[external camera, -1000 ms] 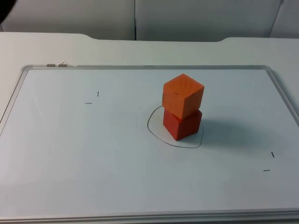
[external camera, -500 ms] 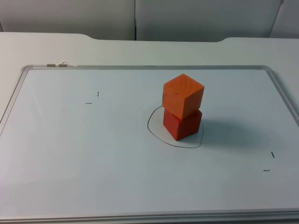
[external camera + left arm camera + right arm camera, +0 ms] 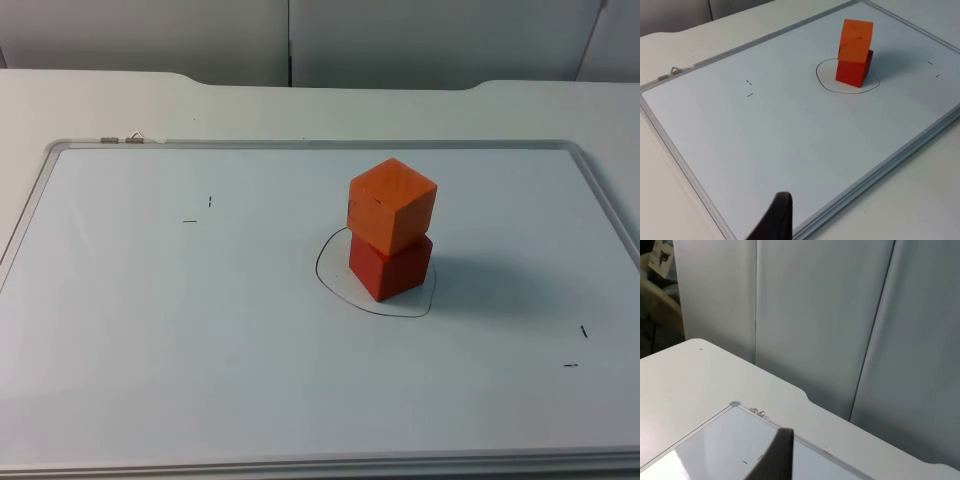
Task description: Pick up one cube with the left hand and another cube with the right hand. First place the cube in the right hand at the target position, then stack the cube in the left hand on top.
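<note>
We're basically looking at a done job; orange cube (image 3: 392, 204) sitting on red cube (image 3: 390, 266) inside the drawn circle (image 3: 330, 285), right of frame centre; can't tell either gripper's state.

A bright orange cube (image 3: 392, 203) shows a paler top face and small dark specks on one side. A deeper red cube (image 3: 390, 266) shares that plain finish. A thin black hand-drawn outline (image 3: 330, 290) and short black tick marks (image 3: 197, 210) mark the glossy white whiteboard (image 3: 200, 330), framed in silver-grey. The partition wall (image 3: 815, 315) is flat grey.
</note>
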